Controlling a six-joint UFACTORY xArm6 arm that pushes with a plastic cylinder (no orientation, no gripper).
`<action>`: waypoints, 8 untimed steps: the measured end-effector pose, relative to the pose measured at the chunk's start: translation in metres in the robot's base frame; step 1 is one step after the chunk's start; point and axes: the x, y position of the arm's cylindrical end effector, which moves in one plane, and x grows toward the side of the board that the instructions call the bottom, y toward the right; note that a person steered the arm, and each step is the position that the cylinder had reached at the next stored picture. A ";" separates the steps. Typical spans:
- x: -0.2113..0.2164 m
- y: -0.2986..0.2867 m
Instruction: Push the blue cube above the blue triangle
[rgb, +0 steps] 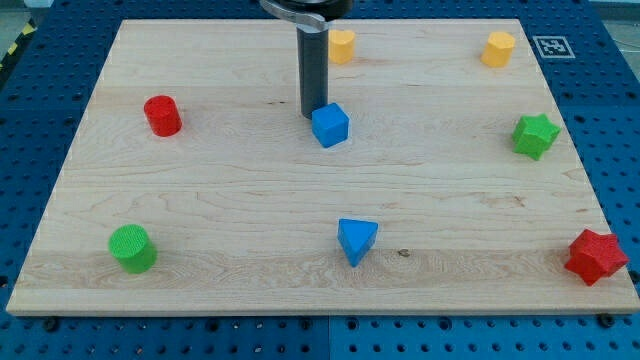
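Observation:
The blue cube (330, 125) sits on the wooden board, a little above the board's middle. The blue triangle (356, 240) lies lower down, slightly to the right of the cube and well apart from it. My tip (314, 114) is at the lower end of the dark rod, right against the cube's upper left side, touching it or nearly so.
The wooden board (250, 200) also bears a red cylinder (162, 115) at the left, a green cylinder (132, 248) at the lower left, a yellow block (342, 45) behind the rod, a yellow hexagon (498, 48), a green star (535, 135) and a red star (596, 257).

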 end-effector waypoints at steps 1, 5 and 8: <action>-0.014 0.002; 0.092 0.042; 0.134 0.042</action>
